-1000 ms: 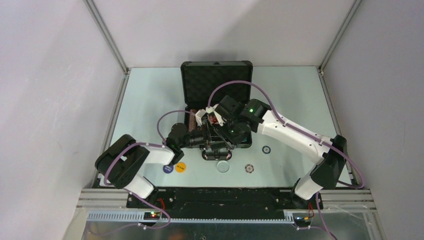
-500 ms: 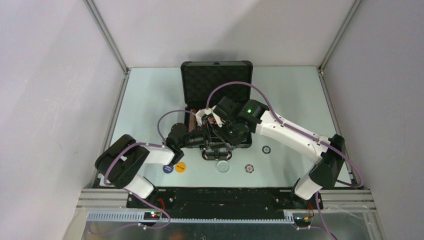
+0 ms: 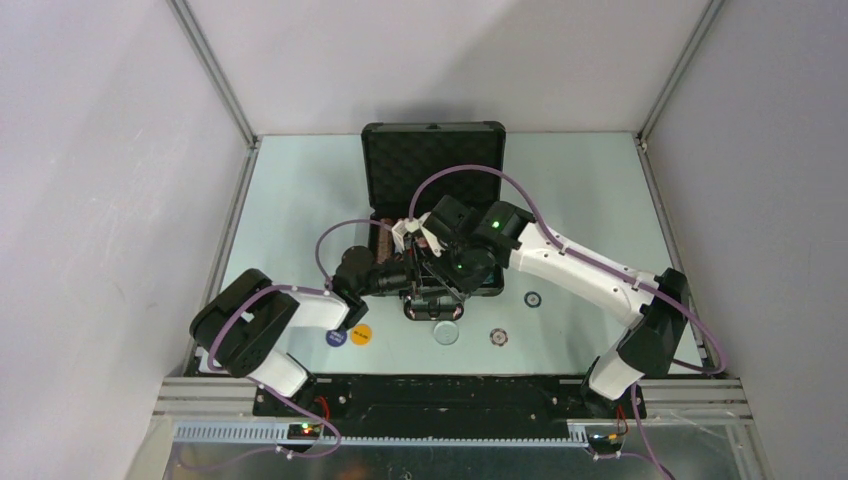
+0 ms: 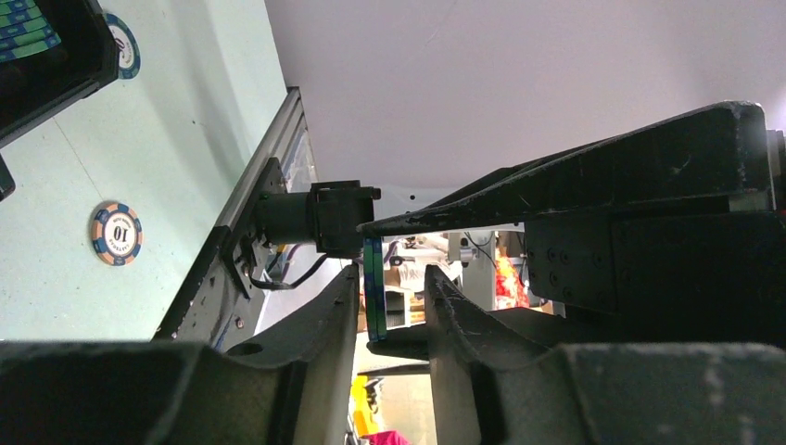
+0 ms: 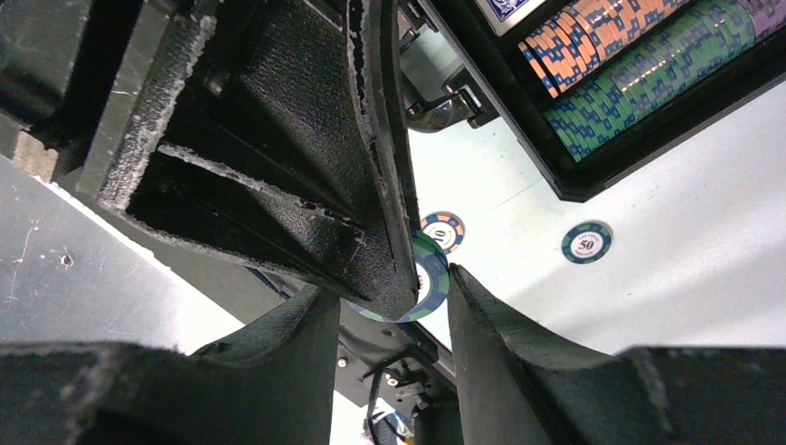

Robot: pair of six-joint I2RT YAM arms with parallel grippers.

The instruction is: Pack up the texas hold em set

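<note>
At the left of the surface (image 3: 290, 210), close to its near edge, you have a blue chip (image 3: 336, 337) and a yellow chip (image 3: 360, 334) lying flat, just beside each other. Your left hand (image 4: 391, 278) is over the near-left part of the black case (image 3: 433, 165). Its fingers are partly apart and straddle a green-and-blue poker chip (image 5: 428, 278). One finger sits close to one face and a gap shows at the other face, so this hand is not clamped on it.

The chip is held up off the surface by the case's near side, flat rather than on edge. Its faces turn toward the left hand's fingers, and its rim spans between the right hand's.

The case sits mid-surface with its long axis parallel to the near edge. Its egg-crate lid is open toward the far edge and its handle (image 3: 433, 308) points toward you. Inside, rows of orange chips (image 5: 593, 32) and green chips (image 5: 649, 65) stand on edge along their trays, next to the corner of a card deck (image 5: 505, 7).

Your right hand (image 5: 387, 283) comes in from the right and grips the chip across its width, rim to rim.

Just in front of the handle a pale round disc (image 3: 446, 333) lies by the near edge. Further right are an orange-and-blue 10 chip (image 4: 117, 234) and a dark blue 50 chip (image 5: 586, 243), the latter just off the case's near-right corner. All three lie flat.
</note>
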